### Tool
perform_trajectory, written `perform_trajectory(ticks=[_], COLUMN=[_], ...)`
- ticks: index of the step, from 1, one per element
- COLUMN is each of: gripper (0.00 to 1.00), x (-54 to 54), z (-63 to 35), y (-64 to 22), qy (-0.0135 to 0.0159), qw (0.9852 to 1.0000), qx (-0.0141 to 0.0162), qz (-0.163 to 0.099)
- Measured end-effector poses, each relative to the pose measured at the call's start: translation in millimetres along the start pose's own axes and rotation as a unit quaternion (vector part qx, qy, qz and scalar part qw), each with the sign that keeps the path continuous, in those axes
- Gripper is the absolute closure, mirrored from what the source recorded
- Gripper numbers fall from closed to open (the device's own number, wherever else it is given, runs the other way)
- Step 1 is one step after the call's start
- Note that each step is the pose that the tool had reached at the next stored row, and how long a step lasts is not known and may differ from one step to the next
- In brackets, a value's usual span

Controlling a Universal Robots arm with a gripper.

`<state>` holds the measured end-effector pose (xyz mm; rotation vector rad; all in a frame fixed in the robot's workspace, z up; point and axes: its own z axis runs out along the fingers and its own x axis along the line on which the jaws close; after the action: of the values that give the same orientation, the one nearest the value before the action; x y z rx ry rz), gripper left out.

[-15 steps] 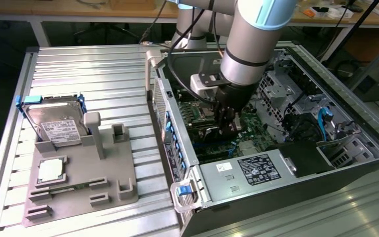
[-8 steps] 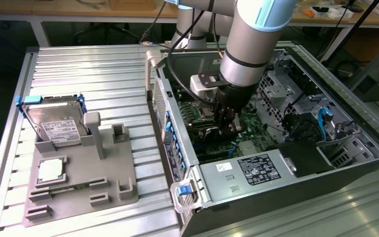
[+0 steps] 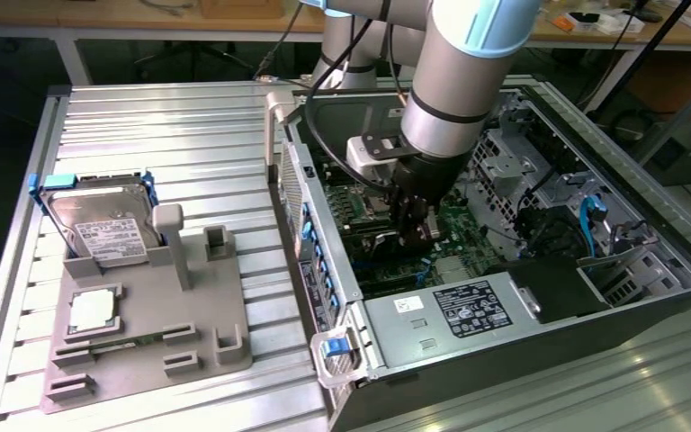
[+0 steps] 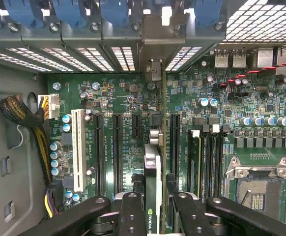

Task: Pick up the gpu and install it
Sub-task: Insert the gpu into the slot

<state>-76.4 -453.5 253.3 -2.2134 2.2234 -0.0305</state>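
Gpu [image 4: 153, 187] edge-on between gripper [image 4: 155, 209] fingers, clamped both sides, held upright over green motherboard [image 4: 128, 108] inside open computer case [image 3: 489, 360]. Silver bracket end of gpu reaches toward case rear wall with blue slot clips [image 4: 69, 12]. Card hangs above row of black expansion slots [image 4: 117, 152], white slot [image 4: 77, 147] further off; seating in slot cannot be told. Empty processor socket [image 4: 253, 189] near motherboard edge. On ribbed table [image 3: 141, 117], grey holder tray [image 3: 219, 310] carries hard drive [image 3: 105, 225] and processor chip [image 3: 91, 310], well apart from case.
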Motion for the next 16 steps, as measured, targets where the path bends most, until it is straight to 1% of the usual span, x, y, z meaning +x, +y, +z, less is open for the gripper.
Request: perform_trajectory(ticks=[4,7,13,14,15,16], gripper=[0.73,0.73,0.73,0.73,0.73,0.66], x=[0.0,0.0,0.0,-0.1,-0.2,-0.1], z=[0.6,4.2,4.4,4.5,5.1,4.9], y=[0.0,0.2,0.2,0.2,0.2,0.2], qy=[0.0,0.0,0.0,-0.0001,-0.0009,-0.0005], qw=[1.0,1.0,1.0,1.0,1.0,1.0], qx=[0.0,0.0,0.0,0.0,0.0003,0.0003], qz=[0.0,0.0,0.0,0.0,0.0,0.0])
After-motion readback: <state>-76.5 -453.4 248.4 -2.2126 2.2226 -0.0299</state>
